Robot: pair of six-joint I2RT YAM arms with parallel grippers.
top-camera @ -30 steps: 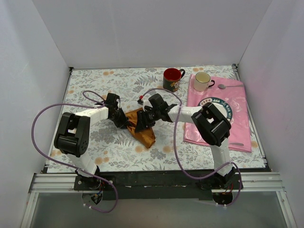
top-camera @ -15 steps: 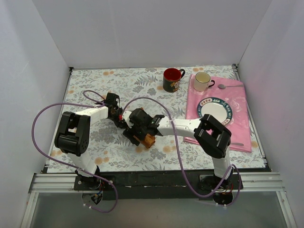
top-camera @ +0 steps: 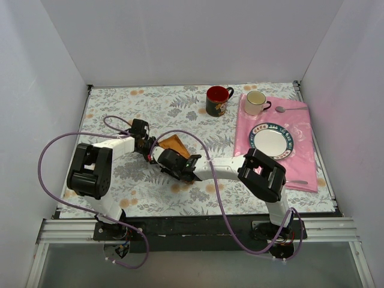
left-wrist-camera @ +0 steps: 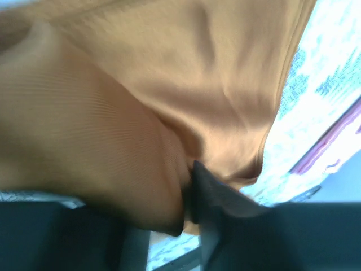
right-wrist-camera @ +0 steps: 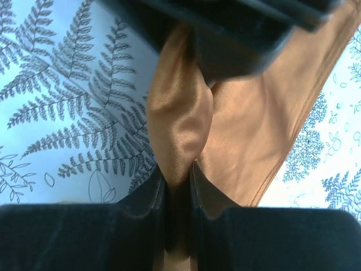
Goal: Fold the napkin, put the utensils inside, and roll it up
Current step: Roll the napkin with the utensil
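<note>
One flowered worktop point(top-camera: 120, 102) carries the whole scene. On its right side lies a pink cloth point(top-camera: 303, 159) bearing a white plate point(top-camera: 271, 142) and a cream mug point(top-camera: 255, 102); a dark red mug point(top-camera: 217, 101) stands just beside the cloth's far corner. The napkin point(top-camera: 175, 143), rust-orange and creased, sits left of centre, lifted and bunched between the two arms, with only a small peak showing from above. The left pincer point(top-camera: 149, 150) is at its left edge. In the left wrist view cloth fills the frame and gathers down between the dark fingers, which are easing open. The right pincer point(right-wrist-camera: 177, 180) is nearly closed, its jaws nipping a narrow vertical fold of the same cloth. The utensils, slim silver pieces too small to tell apart, rest well away on the pink cloth: one at its near edge point(top-camera: 298, 182), one by the cream mug point(top-camera: 287, 109).

Handling, as judged: the napkin is light, limp and somewhat slick, so it sags and slides instead of holding a crease. A grip at a corner or hem, with each pincer on one layer and well apart from the other, should spread it flat better than the present mid-cloth pinch
</note>
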